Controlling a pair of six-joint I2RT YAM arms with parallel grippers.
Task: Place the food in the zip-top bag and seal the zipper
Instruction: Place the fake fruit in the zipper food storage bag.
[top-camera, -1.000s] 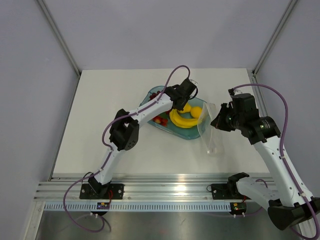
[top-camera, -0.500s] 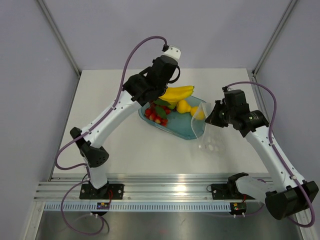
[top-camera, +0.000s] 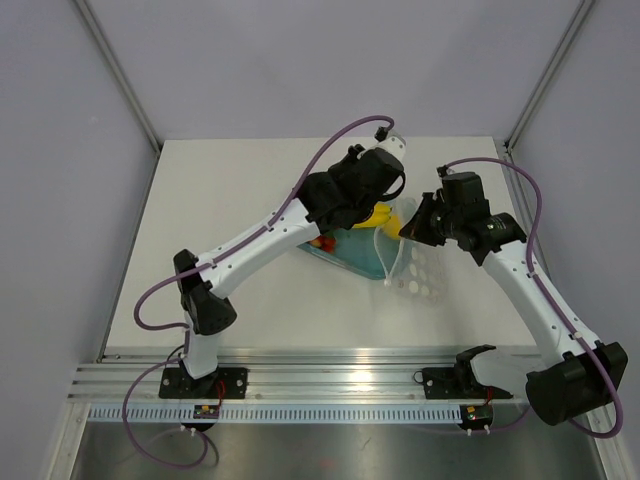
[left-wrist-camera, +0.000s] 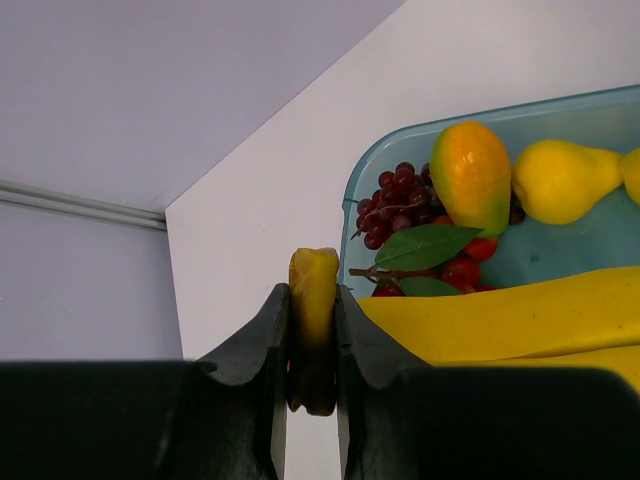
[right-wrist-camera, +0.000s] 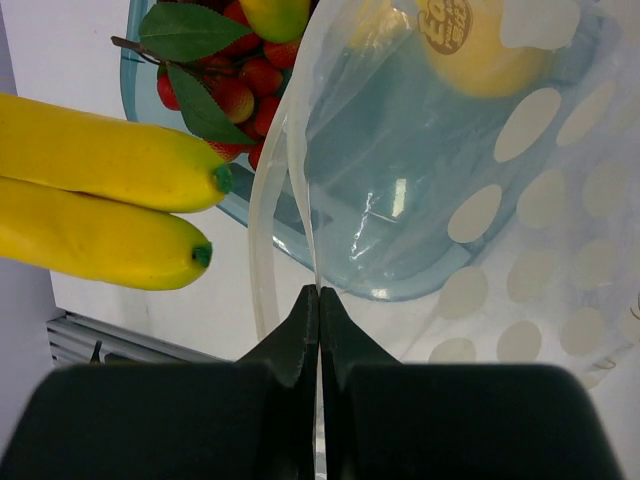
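My left gripper (left-wrist-camera: 313, 296) is shut on the stem of the yellow banana bunch (left-wrist-camera: 520, 320) and holds it above the teal tray (left-wrist-camera: 590, 105). In the tray lie a pear (left-wrist-camera: 565, 180), an orange-green fruit (left-wrist-camera: 470, 175), strawberries (left-wrist-camera: 465, 270) and leaves (left-wrist-camera: 430, 245). My right gripper (right-wrist-camera: 318, 292) is shut on the mouth edge of the clear dotted zip-top bag (right-wrist-camera: 500, 200), holding it open beside the banana tips (right-wrist-camera: 100, 155). The pale zipper strip (right-wrist-camera: 262, 230) runs up from the jaws; no slider shows. From above, the bananas (top-camera: 378, 216) hang just left of the bag (top-camera: 418, 272).
Dark grapes (left-wrist-camera: 390, 195) lie at the tray's far corner. A yellow round fruit (right-wrist-camera: 480, 45) shows through the bag. The tray (top-camera: 340, 258) sits mid-table under both grippers. Grey walls stand close on both sides, and a metal rail (top-camera: 330, 375) runs along the near edge.
My left arm has lifted the banana bunch up from the tray. My right gripper has shifted slightly left with the bag, which now hangs more open.
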